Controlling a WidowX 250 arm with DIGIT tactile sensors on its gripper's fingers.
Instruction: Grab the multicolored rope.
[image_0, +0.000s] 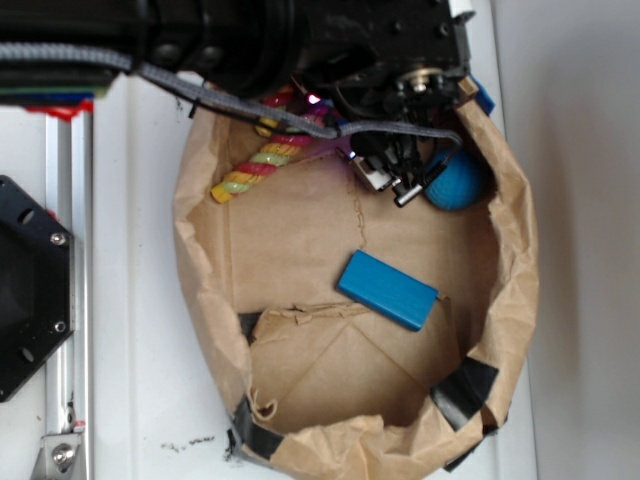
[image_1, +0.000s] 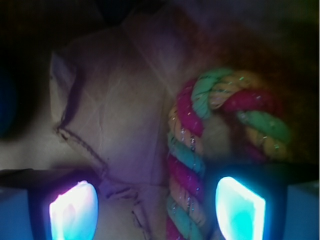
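The multicolored rope (image_0: 265, 160), twisted in red, yellow and light green, lies at the back left of the brown paper bag's floor, partly under the arm. In the wrist view the rope (image_1: 187, 170) bends in a U. One leg runs down between my fingers, close to the right fingertip (image_1: 240, 207) and far from the left one (image_1: 72, 210). My gripper (image_1: 156, 210) is open and empty, low over the paper. In the exterior view the gripper (image_0: 390, 182) sits right of the rope's visible end.
The cut-down paper bag (image_0: 200, 280) has raised crumpled walls all round. A blue block (image_0: 388, 290) lies in its middle. A blue ball (image_0: 455, 180) rests at the back right, beside the gripper. A metal rail (image_0: 65, 250) runs along the left.
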